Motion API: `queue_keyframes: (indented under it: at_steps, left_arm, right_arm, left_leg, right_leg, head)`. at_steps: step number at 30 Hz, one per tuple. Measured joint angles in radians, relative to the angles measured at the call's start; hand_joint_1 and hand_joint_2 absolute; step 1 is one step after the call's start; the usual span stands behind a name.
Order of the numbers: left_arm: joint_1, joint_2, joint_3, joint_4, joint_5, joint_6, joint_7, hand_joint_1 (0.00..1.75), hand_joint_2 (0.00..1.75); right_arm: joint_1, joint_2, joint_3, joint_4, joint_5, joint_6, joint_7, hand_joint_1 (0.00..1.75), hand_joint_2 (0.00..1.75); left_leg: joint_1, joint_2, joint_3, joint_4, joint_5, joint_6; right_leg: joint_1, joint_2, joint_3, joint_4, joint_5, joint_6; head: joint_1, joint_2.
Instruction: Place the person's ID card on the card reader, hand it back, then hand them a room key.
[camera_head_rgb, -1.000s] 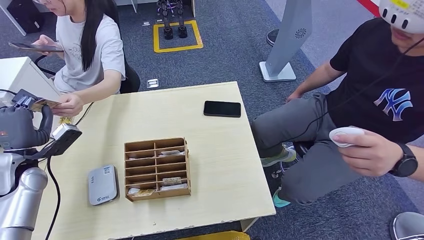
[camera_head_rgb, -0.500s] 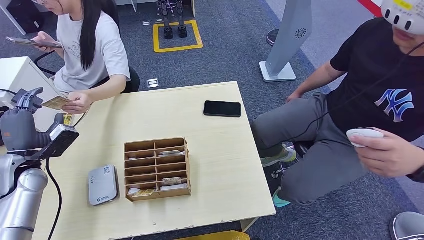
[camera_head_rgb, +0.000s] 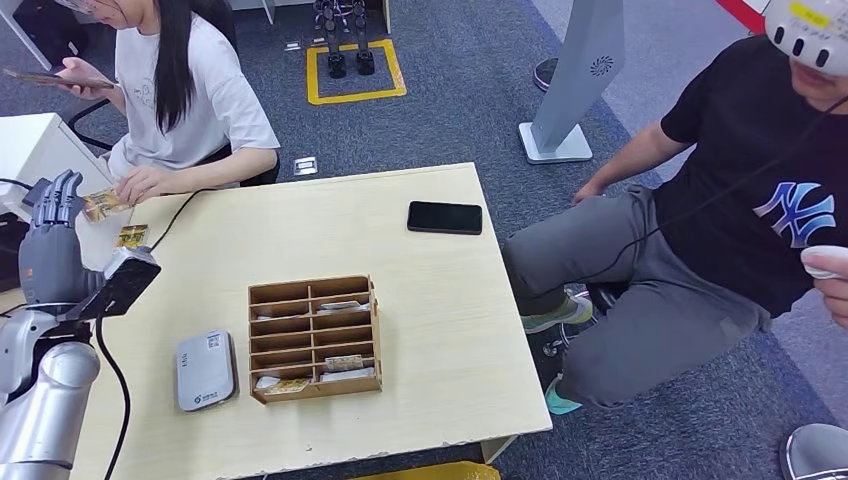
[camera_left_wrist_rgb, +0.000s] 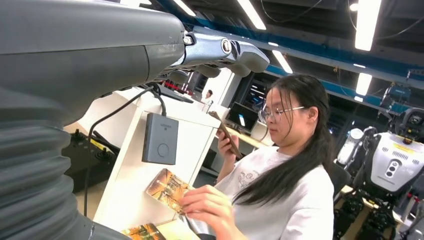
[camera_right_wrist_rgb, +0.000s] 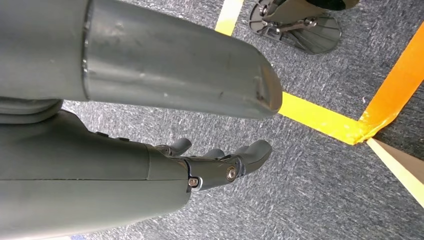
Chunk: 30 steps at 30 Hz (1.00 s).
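At the table's far left my left hand (camera_head_rgb: 47, 245) stands upright with its fingers spread and nothing in it. Just beyond its fingertips the seated person in the white shirt holds the ID card (camera_head_rgb: 100, 203) in her own hand. The left wrist view shows the same card (camera_left_wrist_rgb: 167, 190) pinched in her fingers, past my extended fingers (camera_left_wrist_rgb: 220, 50). A second card (camera_head_rgb: 130, 236) lies on the table near her. The grey card reader (camera_head_rgb: 205, 369) lies flat beside the wooden slotted box (camera_head_rgb: 315, 338), which holds several key cards. My right hand (camera_right_wrist_rgb: 220, 162) hangs over the carpet, empty.
A black phone (camera_head_rgb: 444, 217) lies at the far right of the wooden table (camera_head_rgb: 420, 300). A second person in a black shirt sits to the right, holding a white controller (camera_head_rgb: 825, 260). A white cabinet (camera_head_rgb: 35, 150) stands by my left arm.
My left hand let go of the ID card and the person took it. Her hand is still just beyond my fingertips with the card, and my fingers straightened upward.
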Motion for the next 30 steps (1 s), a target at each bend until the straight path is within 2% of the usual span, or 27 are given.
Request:
queue_keyframes:
  at_steps: [13, 19, 21, 23, 28, 30]
  left_arm:
    - [0.005, -0.001, 0.0, -0.012, 0.003, -0.004, 0.0, 0.0, 1.75]
    - [0.037, 0.0, 0.0, -0.047, 0.092, -0.087, -0.038, 0.0, 1.75]
    - [0.095, 0.003, 0.0, -0.101, 0.168, -0.14, -0.093, 0.0, 1.75]
    - [0.194, 0.01, 0.0, -0.19, 0.213, -0.171, -0.155, 0.0, 1.75]
    - [0.536, 0.057, -0.007, -0.449, 0.145, -0.176, -0.249, 0.0, 1.75]
    - [0.679, 0.097, -0.054, -0.547, 0.091, -0.14, -0.238, 0.0, 1.75]
  right_arm:
    - [0.003, 0.0, 0.0, 0.0, 0.0, 0.0, -0.001, 0.0, 0.0]
    - [0.004, 0.0, -0.006, 0.0, -0.006, -0.005, -0.006, 0.0, 0.0]
    - [0.008, 0.0, -0.015, 0.0, -0.019, -0.011, -0.013, 0.0, 0.0]
    - [0.016, 0.0, -0.025, 0.0, -0.032, -0.018, -0.02, 0.0, 0.0]
    - [0.046, -0.003, -0.059, 0.0, -0.066, -0.032, -0.033, 0.0, 0.0]
    - [0.053, -0.005, -0.077, 0.0, -0.08, -0.038, -0.044, 0.0, 0.0]
  left_leg:
    - [0.0, 0.0, 0.0, 0.0, 0.0, 0.0]
    - [0.0, 0.001, 0.0, 0.0, 0.0, 0.0]
    - [0.0, 0.002, 0.0, 0.0, -0.001, 0.0]
    - [0.0, 0.004, 0.001, -0.001, -0.003, 0.0]
    - [0.0, 0.009, 0.003, -0.001, -0.009, -0.001]
    - [-0.001, 0.009, 0.004, -0.001, -0.011, 0.0]
  right_leg:
    - [0.0, 0.0, 0.0, 0.0, 0.0, 0.0]
    - [0.0, 0.001, 0.0, 0.0, 0.0, 0.0]
    - [0.0, 0.002, 0.0, 0.0, 0.0, 0.0]
    - [0.0, 0.005, 0.0, 0.0, -0.001, 0.0]
    - [0.0, 0.01, 0.0, 0.0, -0.006, 0.0]
    - [-0.001, 0.01, 0.0, -0.001, -0.008, 0.0]
  head:
    - [0.0, 0.0]
    - [0.0, 0.0]
    - [0.0, 0.0]
    - [0.0, 0.0]
    - [0.0, 0.0]
    - [-0.001, 0.0]
